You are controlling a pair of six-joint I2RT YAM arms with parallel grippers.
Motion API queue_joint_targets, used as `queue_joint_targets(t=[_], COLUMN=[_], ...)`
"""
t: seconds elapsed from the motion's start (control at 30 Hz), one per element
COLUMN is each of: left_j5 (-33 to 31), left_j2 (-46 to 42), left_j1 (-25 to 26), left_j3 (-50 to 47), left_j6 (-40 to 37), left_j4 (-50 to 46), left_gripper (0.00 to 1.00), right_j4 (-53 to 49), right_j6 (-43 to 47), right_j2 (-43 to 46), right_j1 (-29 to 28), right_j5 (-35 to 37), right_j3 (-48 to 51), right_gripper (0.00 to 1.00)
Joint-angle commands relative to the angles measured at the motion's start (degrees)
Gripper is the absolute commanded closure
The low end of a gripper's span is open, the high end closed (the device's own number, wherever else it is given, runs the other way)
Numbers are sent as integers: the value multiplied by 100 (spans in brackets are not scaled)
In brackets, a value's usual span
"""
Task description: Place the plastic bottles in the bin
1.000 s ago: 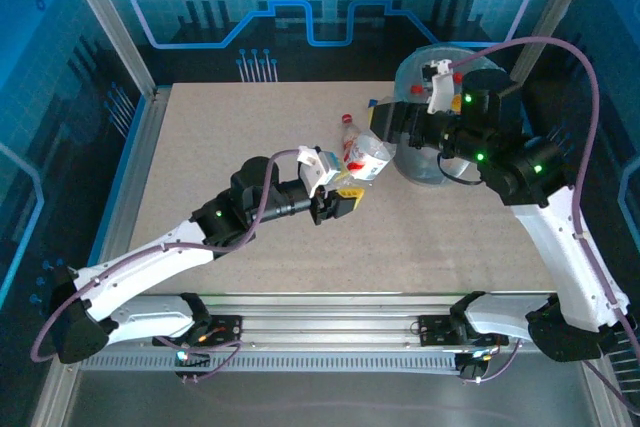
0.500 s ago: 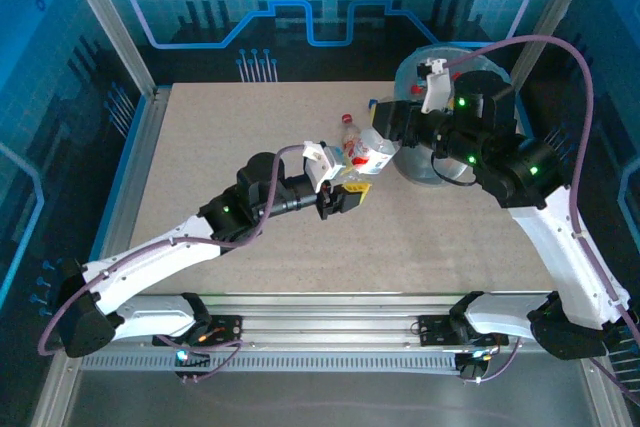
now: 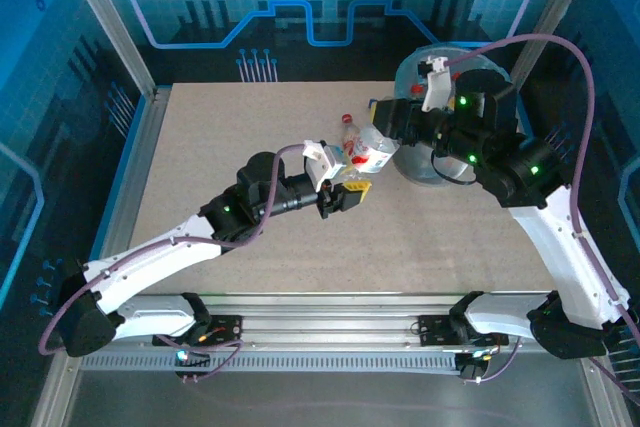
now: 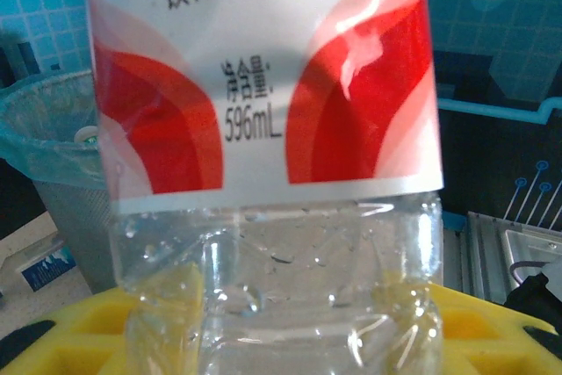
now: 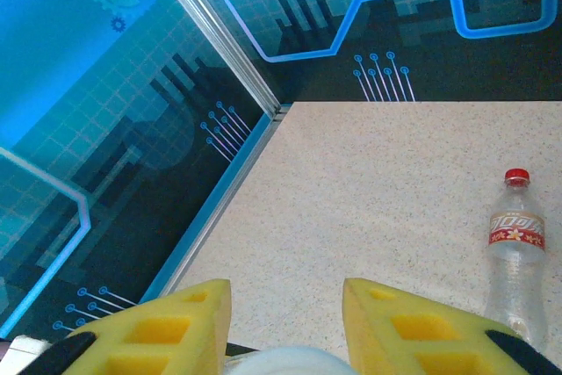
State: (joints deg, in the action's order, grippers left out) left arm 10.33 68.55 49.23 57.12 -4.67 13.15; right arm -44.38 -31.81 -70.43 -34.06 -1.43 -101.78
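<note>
A clear plastic bottle (image 3: 372, 155) with a red-and-white label (image 4: 263, 85) hangs over the table. My left gripper (image 3: 348, 192) is shut on its lower body, with the yellow pads (image 4: 79, 331) pressing both sides. My right gripper (image 3: 385, 119) meets the bottle's other end beside the bin (image 3: 410, 69). In the right wrist view a pale rounded part of the bottle (image 5: 285, 362) sits wedged low between the fingers of that gripper (image 5: 285, 292). A second bottle (image 3: 349, 135) with a red cap lies on its side on the table (image 5: 516, 248) just left of the held one.
The grey-blue bin with its light-blue liner (image 4: 53, 120) stands at the table's back right, partly covered by the right arm. A small blue-and-white item (image 4: 44, 265) lies at its foot. Metal frame rails (image 3: 135, 162) border the table; its left half (image 3: 220, 137) is bare.
My right gripper has closed in on the held bottle's end. The left arm pushed the bottle slightly toward the bin early on, then stayed still.
</note>
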Motion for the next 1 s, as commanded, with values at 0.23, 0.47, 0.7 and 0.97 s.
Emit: queue_joint_targets(t=[0.23, 0.47, 0.7, 0.97], left_j5=[-141, -195, -192, -246], left_j2=[382, 873, 1507, 2192], left_j1=[-17, -18, -24, -59], left_j3=[690, 1213, 1980, 2732], left_j6=[-337, -531, -711, -807], left_j4=[241, 451, 555, 750], left_gripper=[43, 35, 28, 19], right_j4=[57, 115, -191, -707], right_j6=[512, 778, 1029, 1346], right_j2=[34, 114, 2, -319], right_j1=[-114, 41, 585, 1490], right_j5=[206, 709, 950, 921], right_j3=[-566, -843, -1457, -2270], right_gripper=[100, 100, 100, 100])
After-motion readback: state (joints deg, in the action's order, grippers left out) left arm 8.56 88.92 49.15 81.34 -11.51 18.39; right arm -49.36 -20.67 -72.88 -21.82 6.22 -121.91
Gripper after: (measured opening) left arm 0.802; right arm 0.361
